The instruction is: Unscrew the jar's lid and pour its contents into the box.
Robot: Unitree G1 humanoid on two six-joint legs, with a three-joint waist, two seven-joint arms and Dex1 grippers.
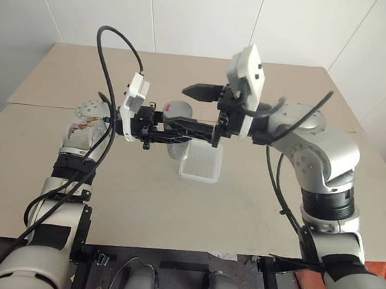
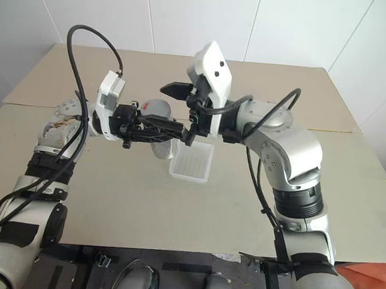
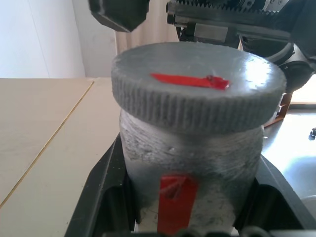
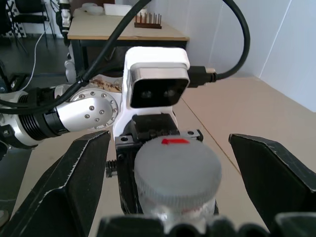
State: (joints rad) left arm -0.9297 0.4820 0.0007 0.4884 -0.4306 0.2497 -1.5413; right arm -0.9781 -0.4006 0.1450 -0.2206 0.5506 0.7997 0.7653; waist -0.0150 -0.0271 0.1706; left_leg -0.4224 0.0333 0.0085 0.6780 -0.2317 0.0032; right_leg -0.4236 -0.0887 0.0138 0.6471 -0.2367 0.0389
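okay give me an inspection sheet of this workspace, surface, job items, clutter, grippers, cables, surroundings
Surface: beige table, a seam running across its far part.
Jar: held above the table in the left gripper, red mark on its side.
Lid: on the jar, red mark on top.
Box: on the table, below the grippers.
Contents: cannot tell, jar closed.
Clutter: nothing seen.
Left gripper: shut on the jar.
Right gripper: open, fingers either side of the lid, apart from it.
Cables: black cable looping above the left arm, another by the right arm.
Surroundings: white walls.
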